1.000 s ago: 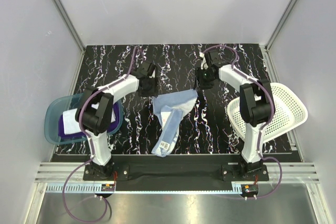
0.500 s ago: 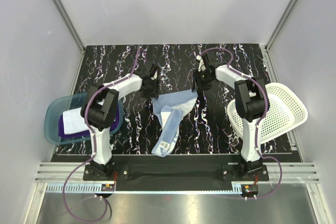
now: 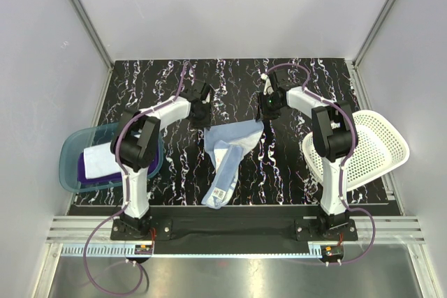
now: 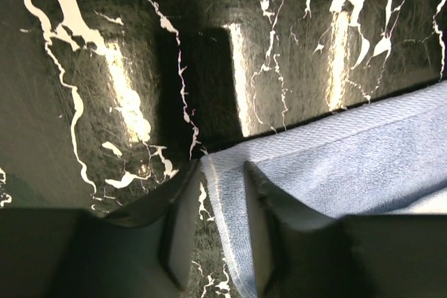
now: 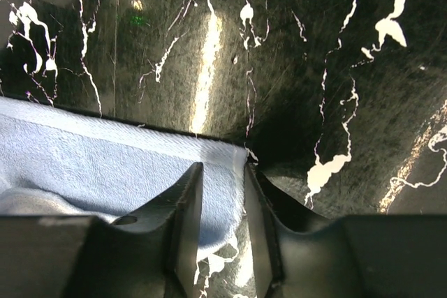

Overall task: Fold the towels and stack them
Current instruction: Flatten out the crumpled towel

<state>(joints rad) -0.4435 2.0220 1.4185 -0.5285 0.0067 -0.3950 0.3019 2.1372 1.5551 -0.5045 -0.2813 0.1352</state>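
Note:
The light blue towel (image 3: 234,141) lies crumpled at the table's middle, its white tag (image 3: 218,193) near the front. My left gripper (image 3: 203,118) is down at its far left corner, jaws slightly apart with the towel's edge (image 4: 227,193) between them and table showing beside it. My right gripper (image 3: 265,115) is at the far right corner, jaws narrowly apart astride the towel's corner (image 5: 222,179). The purple towel (image 3: 86,171) and the white towel (image 3: 105,155) lie in the teal tub (image 3: 70,150) at the left.
A white perforated basket (image 3: 380,141) sits tilted at the table's right edge. The black marbled tabletop (image 3: 154,82) is enclosed by grey walls at the back and sides. The arm bases stand at the near edge.
Both grippers have moved slightly further back and in, coming down over the far corners of the blue towel. The towel itself has hardly shifted.

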